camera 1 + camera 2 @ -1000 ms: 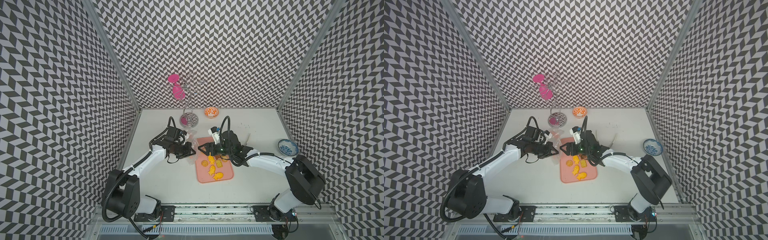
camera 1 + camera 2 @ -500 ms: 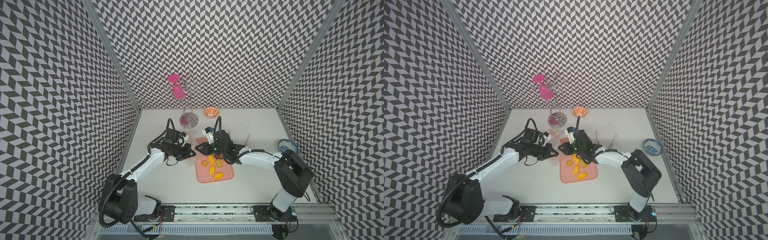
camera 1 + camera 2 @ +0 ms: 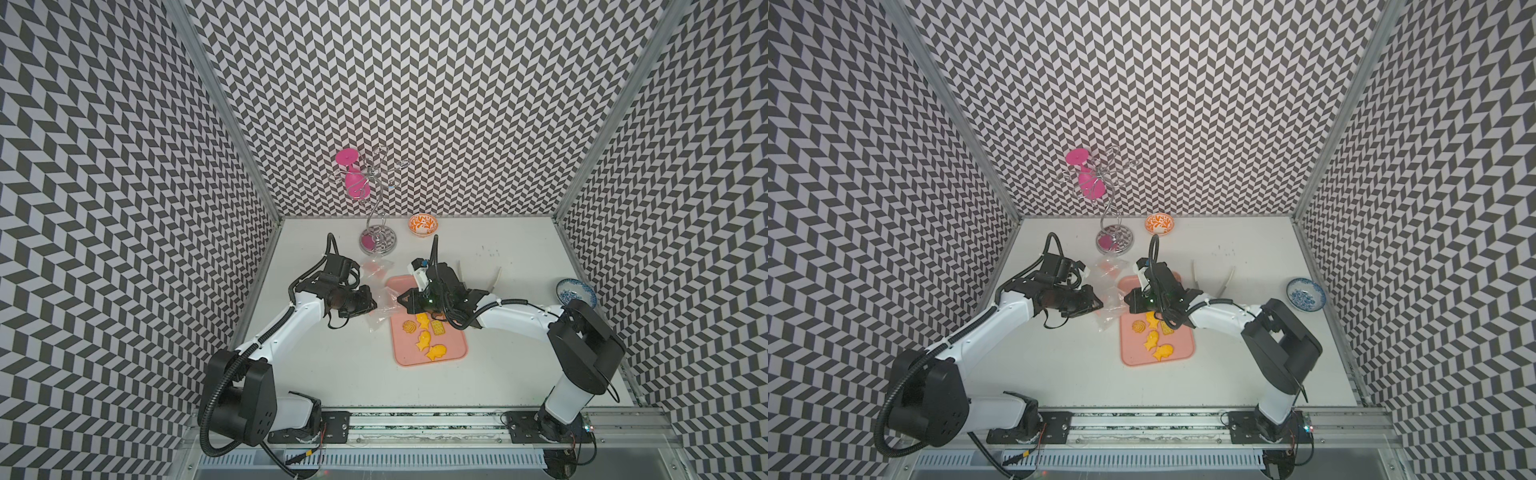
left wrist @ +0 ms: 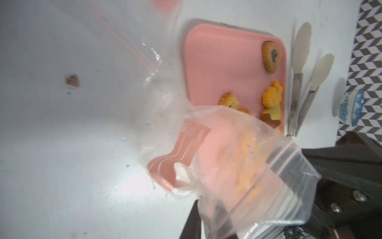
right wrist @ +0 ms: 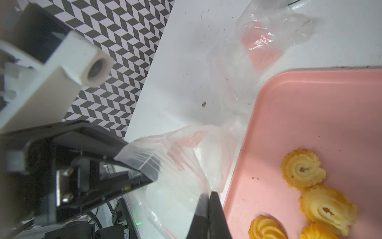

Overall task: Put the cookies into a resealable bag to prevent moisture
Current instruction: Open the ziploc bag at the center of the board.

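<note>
The writing on the resealable bag's [image 4: 237, 157] pink label [image 4: 192, 132] is too blurred to read. The left tool [image 5: 142, 165] and right tool [image 5: 209, 196] each pinch the bag's mouth edge closed, mid-frame in both top views. The cookies [image 3: 426, 338] lie on the pink tray [image 3: 455, 340] just beside it.

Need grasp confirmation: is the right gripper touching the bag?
Touching. The right wrist view shows the right gripper with its jaws shut on the edge of the bag, the plastic pinched between them.
</note>
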Motion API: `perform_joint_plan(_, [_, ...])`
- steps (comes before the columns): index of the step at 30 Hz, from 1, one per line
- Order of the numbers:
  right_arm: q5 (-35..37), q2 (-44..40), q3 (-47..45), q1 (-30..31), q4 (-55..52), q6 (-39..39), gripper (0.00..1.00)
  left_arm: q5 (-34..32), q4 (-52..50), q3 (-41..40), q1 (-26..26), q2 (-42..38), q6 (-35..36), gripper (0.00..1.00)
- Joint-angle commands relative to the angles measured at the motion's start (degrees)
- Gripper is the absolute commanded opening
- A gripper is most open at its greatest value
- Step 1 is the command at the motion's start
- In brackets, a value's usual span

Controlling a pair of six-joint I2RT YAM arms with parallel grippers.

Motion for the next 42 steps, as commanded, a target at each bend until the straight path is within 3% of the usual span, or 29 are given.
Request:
perform_joint_plan(1, [0.77,-2.72,2.10,0.87,0.51,-0.41,0.00,-6.92,-4.53,3.33,-0.26,2.07,4.47,0.18])
perform_joint_plan(7, [1.04,-2.46,4.53,2.28,-0.47,0.39,0.00,-14.99,-9.06,10.56,-3.91,4.53,6.08,0.30])
perform_joint_plan(12, [0.82,-1.59,5.88,2.90,-0.75,1.04,0.00,-18.08,-10.13,14.35,-6.38,6.40,7.32,0.36])
perform_joint_plan(20, [2.14,-1.22,6.00,3.23,-2.07,0.32,0.00,-20.66,-11.68,18.62,-8.84,9.85,8.97,0.38])
perform_joint_plan(25, [7.45,-1.75,5.84,3.15,-4.38,-1.32,0.00,-25.94,-18.24,20.69,-9.22,10.61,8.54,0.23])
perform_joint_plan(31, [11.68,-1.60,5.59,3.17,-5.63,-3.24,0.00,-25.12,-22.45,20.38,-9.67,8.15,7.98,0.00])
perform_joint_plan(34, [13.31,-1.19,5.64,3.16,-6.26,-4.15,0.00,-25.12,-23.35,18.88,-9.67,7.53,7.75,0.00])
perform_joint_plan(37, [15.38,-0.94,5.13,3.04,-6.88,-5.48,0.00,-20.97,-21.67,16.27,-9.11,5.76,8.00,0.00])
perform_joint_plan(42, [13.58,-0.20,2.97,2.91,-4.49,-8.76,0.00,-18.66,-19.30,9.98,-4.27,4.68,9.36,0.00])
